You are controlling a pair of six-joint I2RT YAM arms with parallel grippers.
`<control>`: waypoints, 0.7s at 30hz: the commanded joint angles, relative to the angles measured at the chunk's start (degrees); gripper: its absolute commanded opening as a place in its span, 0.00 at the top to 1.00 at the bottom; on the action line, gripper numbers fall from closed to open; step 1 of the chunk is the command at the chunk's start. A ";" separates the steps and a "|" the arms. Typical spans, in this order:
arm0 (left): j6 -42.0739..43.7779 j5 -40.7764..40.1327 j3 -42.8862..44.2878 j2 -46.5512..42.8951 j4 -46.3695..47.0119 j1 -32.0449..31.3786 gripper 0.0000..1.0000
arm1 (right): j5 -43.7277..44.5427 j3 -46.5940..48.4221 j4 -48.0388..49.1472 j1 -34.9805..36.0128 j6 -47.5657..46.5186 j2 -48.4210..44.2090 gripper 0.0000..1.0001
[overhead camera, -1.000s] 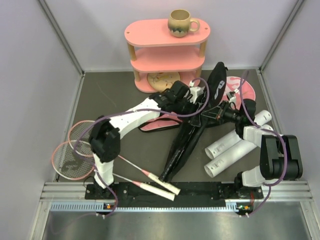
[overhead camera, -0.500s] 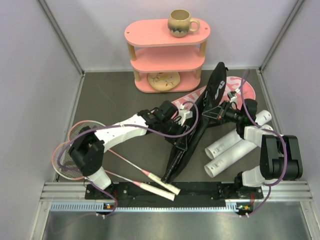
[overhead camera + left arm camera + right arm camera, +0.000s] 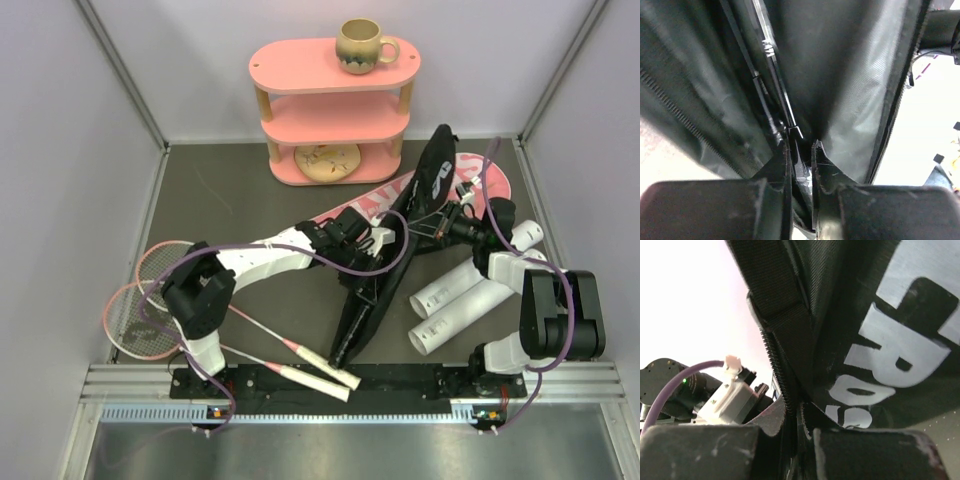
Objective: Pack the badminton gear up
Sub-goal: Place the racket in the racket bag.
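Observation:
The black CROSSWAY bag (image 3: 400, 235) lies diagonally across the mat, its top edge raised. My left gripper (image 3: 377, 262) is closing inside the open bag near its middle, at a thin dark shaft. My right gripper (image 3: 437, 226) is shut on the bag's zipper edge (image 3: 785, 375) beside the white lettering (image 3: 900, 350). The pink bag (image 3: 478, 178) lies under the black one. Two rackets (image 3: 150, 300) lie front left, their white handles (image 3: 320, 375) near the front rail. White tubes (image 3: 460, 300) lie at the right. No shuttlecocks show.
A pink three-tier shelf (image 3: 335, 110) stands at the back with a beige mug (image 3: 362, 46) on top and a round plate (image 3: 327, 160) on its lowest tier. Grey walls enclose the mat on three sides. A metal rail (image 3: 350, 385) runs along the front.
My left arm has swung from near the shelf down toward the bag's middle. More of the pink bag shows behind. The right gripper has kept its hold.

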 commanded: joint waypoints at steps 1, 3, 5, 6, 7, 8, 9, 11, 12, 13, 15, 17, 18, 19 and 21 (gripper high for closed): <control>1.85 -1.07 4.02 -1.44 2.01 -0.15 1.00 | -2.54 0.39 3.10 -0.13 -1.04 -2.56 1.00; 1.33 -2.04 6.65 -2.67 1.84 -0.24 1.00 | -2.45 0.39 2.21 0.48 -2.10 -2.56 1.00; 0.01 -4.40 10.87 -3.38 2.10 -0.67 1.00 | -1.84 0.12 1.59 1.10 -2.63 -2.38 1.00; -0.34 -6.59 11.49 -3.99 4.19 -0.85 1.00 | -1.84 -0.05 1.94 1.71 -2.37 -2.38 1.00; -0.70 -7.13 11.50 -3.91 5.86 -0.85 1.00 | -1.75 -0.14 2.38 1.71 -1.93 -2.29 1.00; -1.05 -7.75 11.58 -3.56 6.84 -0.85 1.00 | -1.84 -0.49 4.12 1.71 -1.32 -2.12 1.00; -1.83 -8.10 11.76 -2.25 7.72 -0.85 1.00 | -1.92 -0.58 4.75 1.80 -0.18 -1.94 1.00; -2.63 -8.28 12.37 -0.66 7.81 -0.85 1.00 | -2.10 -0.67 5.28 1.71 0.62 -1.77 1.00; -3.15 -10.02 12.20 0.65 8.86 -0.94 1.00 | -2.10 -0.58 5.72 1.71 0.88 -1.77 1.00; -3.16 -10.73 11.50 1.27 9.65 -1.03 1.00 | -2.10 -0.67 6.25 1.71 1.32 -1.77 1.00; -3.33 -10.65 11.15 2.94 11.06 -1.03 1.00 | -2.19 -0.76 8.00 1.80 2.63 -1.50 1.00; -4.12 -10.92 11.06 4.08 11.85 -1.11 1.00 | -2.10 -0.58 8.27 3.12 2.82 -1.24 1.00; -5.17 -11.27 10.97 4.96 12.12 -1.12 1.00 | -2.10 -0.49 8.36 3.12 2.82 -0.80 1.00; -5.70 -11.79 10.97 5.32 12.38 -1.20 1.00 | -2.01 -0.49 8.53 3.12 2.82 -0.63 1.00; -6.50 -11.80 11.40 5.76 11.69 -1.20 0.87 | -2.27 -0.49 9.32 3.03 3.17 -0.01 1.00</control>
